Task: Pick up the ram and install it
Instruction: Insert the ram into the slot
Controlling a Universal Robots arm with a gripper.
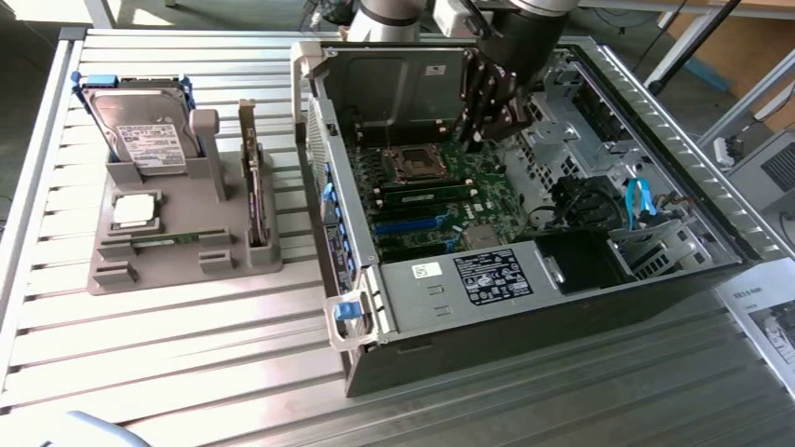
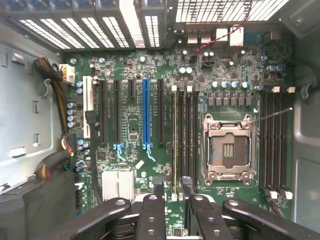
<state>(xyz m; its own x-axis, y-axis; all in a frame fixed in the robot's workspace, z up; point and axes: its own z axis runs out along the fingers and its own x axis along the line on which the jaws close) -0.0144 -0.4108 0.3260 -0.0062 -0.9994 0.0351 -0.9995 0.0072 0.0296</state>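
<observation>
Ram (image 2: 174,145) looks seated in a motherboard (image 2: 132,127) slot, at 6 o'clock of the CPU socket (image 1: 416,166) in the exterior view. Hand (image 2: 172,187) hovers right over it, slightly parted, gripping nothing. Pick and insertion look done; whether it is latched can't be told.

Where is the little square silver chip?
Look at the grey plastic holder at the exterior view's left of the open computer case. A hard drive stands upright at its back, and the square silver chip lies just in front of it. It is the only flat, pale, square thing there; the hard drive and the card stand up tall.
</observation>
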